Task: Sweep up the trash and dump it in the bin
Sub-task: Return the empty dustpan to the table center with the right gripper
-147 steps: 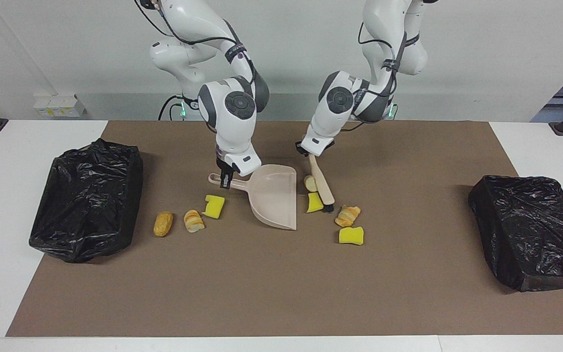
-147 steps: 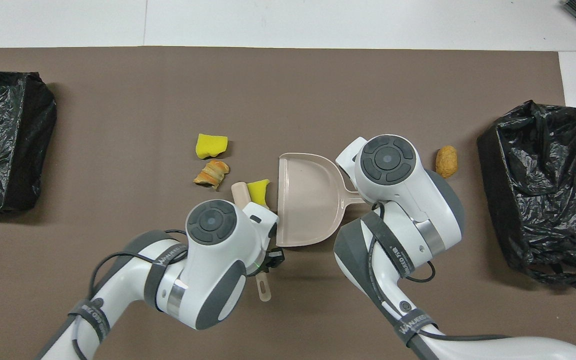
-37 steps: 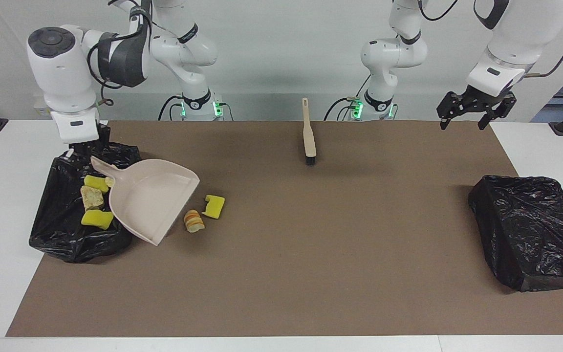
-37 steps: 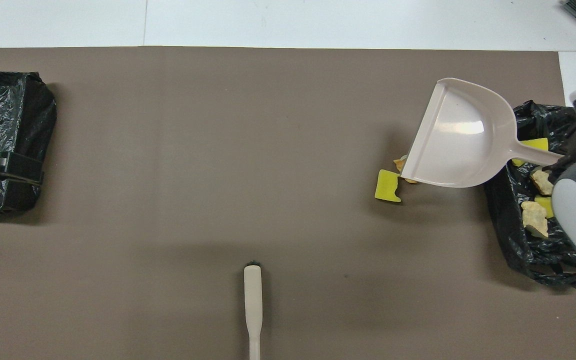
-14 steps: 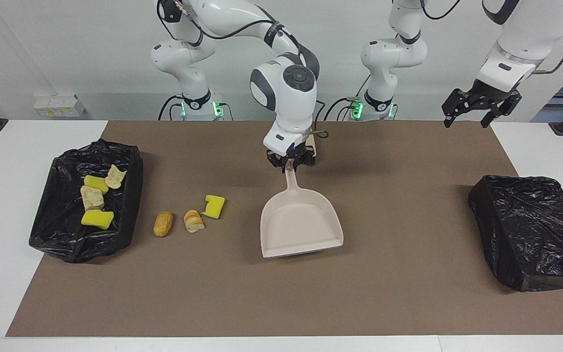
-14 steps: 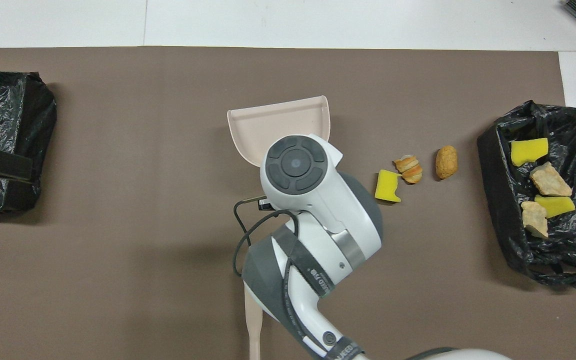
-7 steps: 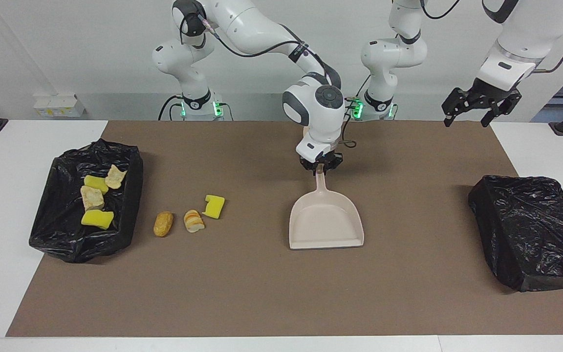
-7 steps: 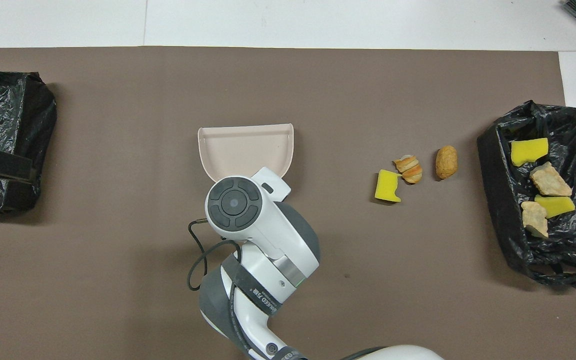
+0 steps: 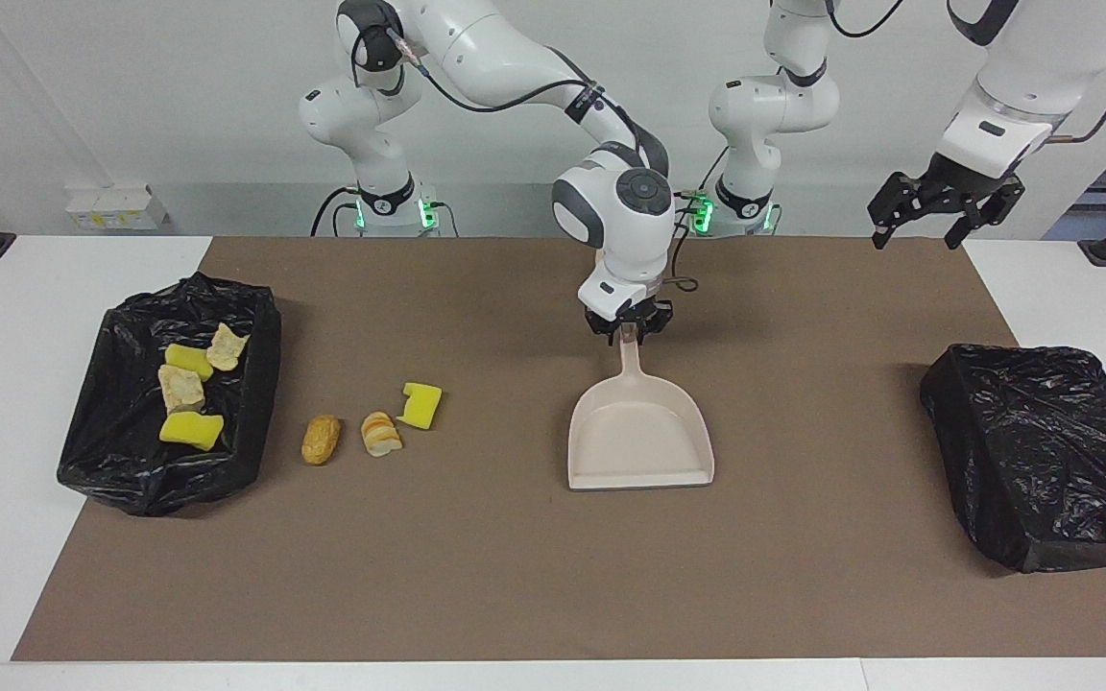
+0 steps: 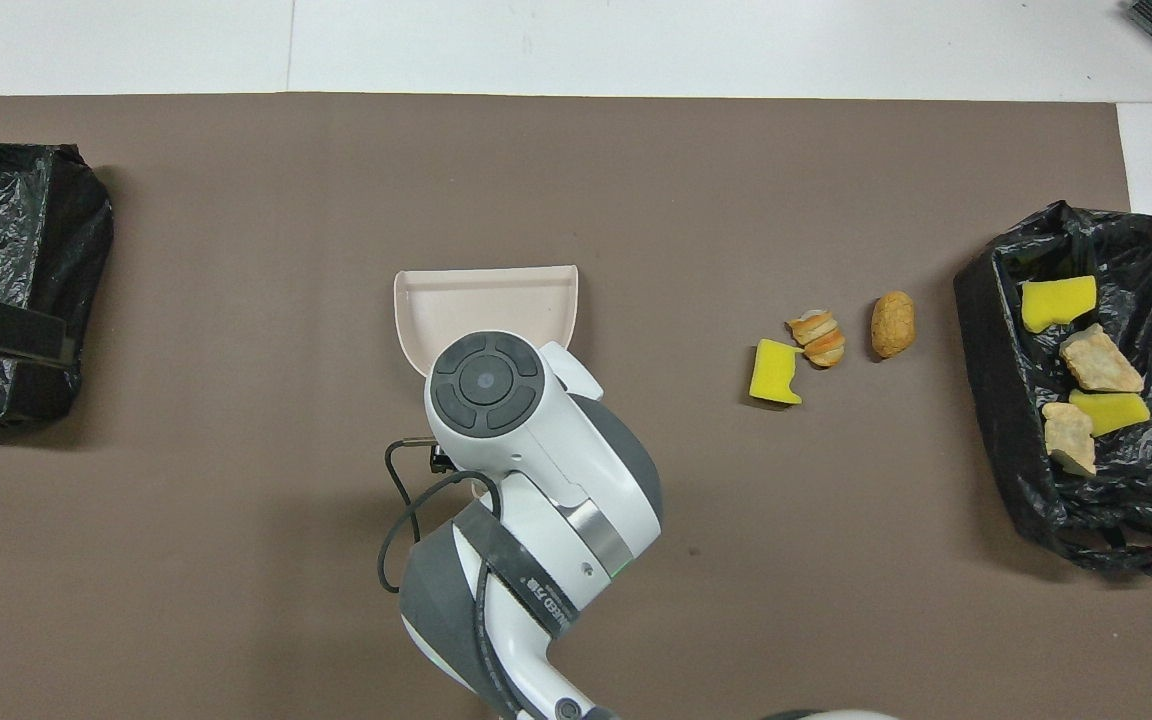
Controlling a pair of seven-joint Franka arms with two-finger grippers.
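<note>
The beige dustpan (image 9: 639, 437) lies flat mid-mat, its mouth away from the robots; it also shows in the overhead view (image 10: 481, 300). My right gripper (image 9: 628, 324) is at the end of its handle. Three trash pieces lie on the mat between pan and lined bin: a yellow wedge (image 9: 420, 404), a striped bread piece (image 9: 380, 433) and a brown chunk (image 9: 321, 439). Several more pieces (image 9: 190, 429) lie in the black-lined bin (image 9: 255, 384) at the right arm's end. My left gripper (image 9: 947, 206) waits open, high over the second bin. The right arm hides the brush.
A second black-lined bin (image 9: 1043, 451) stands at the left arm's end of the table, with no trash showing in it. The brown mat (image 9: 515, 576) covers most of the white table.
My right arm emptied the dustpan into the bin, carried it to mid-mat and laid it flat. In the last half second the pan barely shifted and the wrist rose slightly. The left arm had earlier moved up and aside.
</note>
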